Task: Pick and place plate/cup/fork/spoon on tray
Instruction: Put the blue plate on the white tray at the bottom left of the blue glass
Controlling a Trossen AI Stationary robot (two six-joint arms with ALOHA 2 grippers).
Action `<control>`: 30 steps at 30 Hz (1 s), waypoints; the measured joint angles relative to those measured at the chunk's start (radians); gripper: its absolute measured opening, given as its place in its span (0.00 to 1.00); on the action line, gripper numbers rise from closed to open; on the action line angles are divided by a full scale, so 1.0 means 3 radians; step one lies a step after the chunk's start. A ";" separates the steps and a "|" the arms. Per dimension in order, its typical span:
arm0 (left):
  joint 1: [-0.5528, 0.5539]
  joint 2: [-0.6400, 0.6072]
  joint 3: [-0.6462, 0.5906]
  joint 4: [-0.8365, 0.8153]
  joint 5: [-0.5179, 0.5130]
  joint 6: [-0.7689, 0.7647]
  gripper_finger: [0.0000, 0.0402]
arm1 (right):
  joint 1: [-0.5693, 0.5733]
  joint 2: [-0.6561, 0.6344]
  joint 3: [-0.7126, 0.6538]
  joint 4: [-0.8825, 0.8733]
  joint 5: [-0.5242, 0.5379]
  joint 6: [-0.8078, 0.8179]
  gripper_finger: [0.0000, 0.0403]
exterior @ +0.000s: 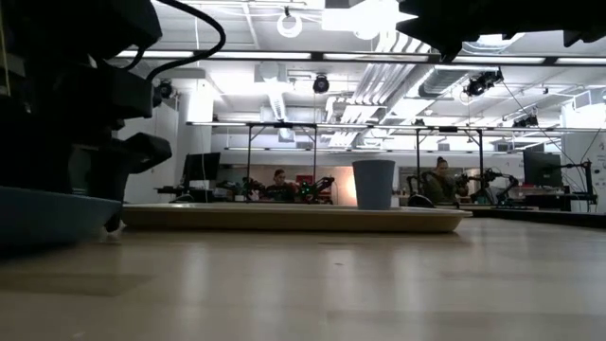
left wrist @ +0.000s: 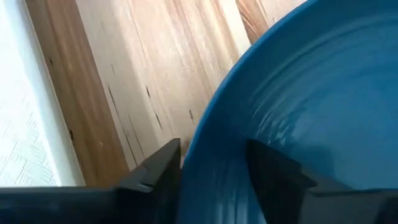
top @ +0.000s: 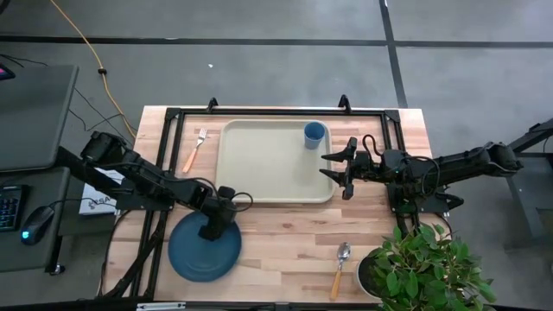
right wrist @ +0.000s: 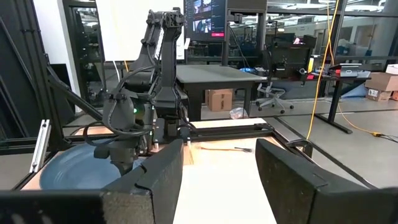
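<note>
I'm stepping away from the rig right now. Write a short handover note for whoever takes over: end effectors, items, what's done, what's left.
Left end effector: down at the plate, its fingers straddling the rim, not yet closed.
Right end effector: open, empty, over the tray's right edge.
Done: cup stands upright in the tray's far right corner.
Left: plate is on the table in front of the tray; fork lies on the table left of the tray; spoon lies near the front edge beside the potted plant.

Dark blue plate beneath black left gripper. Light blue cup on cream-beige tray just beyond black right gripper. Orange-handled fork and spoon on pale wood-grain table.
</note>
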 joint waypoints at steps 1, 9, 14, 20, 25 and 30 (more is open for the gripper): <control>0.0001 -0.0001 0.0000 -0.0001 0.0002 0.0012 0.32 | 0.0000 0.0000 0.0000 0.0000 -0.0001 0.0000 0.48; 0.0001 -0.0005 0.0142 -0.0187 0.0096 0.0132 0.02 | -0.0001 0.0000 0.0000 0.0001 0.0000 0.0000 0.48; 0.0000 0.0005 0.0381 -0.0508 0.0128 0.0143 0.02 | 0.0000 0.0000 0.0000 0.0001 0.0000 0.0000 0.48; 0.0001 0.0005 0.0793 -0.1154 0.0256 0.0096 0.00 | -0.0001 0.0000 0.0000 -0.0002 0.0000 0.0000 0.48; 0.0053 -0.0098 0.1367 -0.1753 0.0215 0.0159 0.00 | -0.0001 0.0000 0.0000 0.0002 0.0000 0.0000 0.48; 0.0304 -0.0304 0.1947 -0.1893 -0.0108 0.0113 0.00 | -0.0001 -0.0001 0.0001 -0.0014 0.0000 0.0009 0.48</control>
